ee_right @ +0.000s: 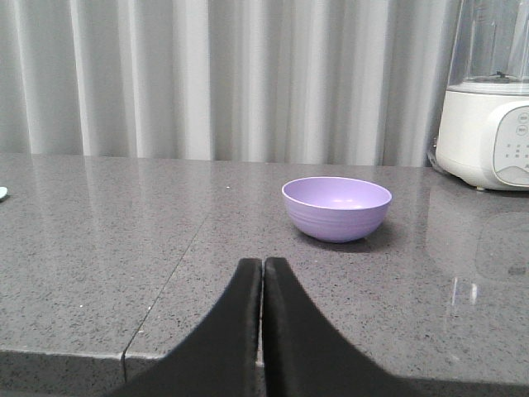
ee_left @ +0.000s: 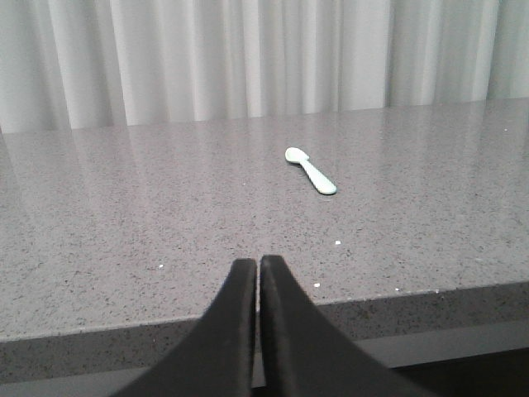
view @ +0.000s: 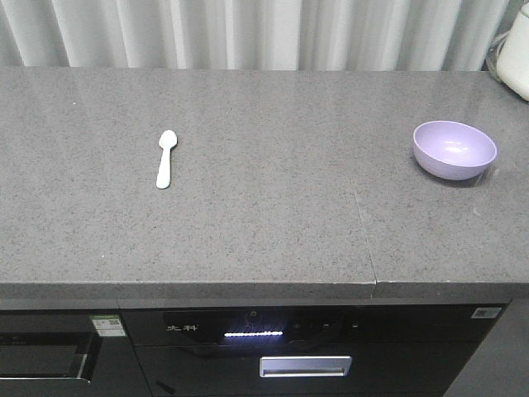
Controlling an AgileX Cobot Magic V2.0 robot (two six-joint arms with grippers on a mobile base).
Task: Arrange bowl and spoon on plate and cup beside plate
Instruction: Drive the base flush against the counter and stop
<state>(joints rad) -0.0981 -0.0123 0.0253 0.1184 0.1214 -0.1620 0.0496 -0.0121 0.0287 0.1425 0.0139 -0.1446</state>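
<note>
Grey speckled stone makes up the desk (view: 248, 240), which fills most of the front view and carries a thin seam (view: 364, 240) running from its front edge toward the middle. Behind it hangs a pale pleated curtain (view: 248, 33) across the whole width. Under the desk's front edge sits a dark cabinet front (view: 413, 356) with a short lit strip (view: 254, 334) and a silvery handle (view: 305, 365) below that. A bulky white appliance (ee_right: 488, 132) with a clear upper part stands at the far right back corner of the desk, near the curtain. The left claw (ee_left: 258, 263) is clenched, its two black fingers pressed flat against each other, and it hangs over the near edge of the desk with the spoon ahead of it and slightly right. The right claw (ee_right: 262, 263) is clenched in the same way, low over the near edge, with the bowl ahead and a little to its right. The bowl (view: 455, 150), pale lilac and glossy, stands upright on the right part of the desk, in front of the white appliance and apart from it. The spoon (view: 166, 159), whitish and small, lies flat on the left part of the desk, scoop toward the curtain and handle toward the front edge, well apart from the bowl.
</note>
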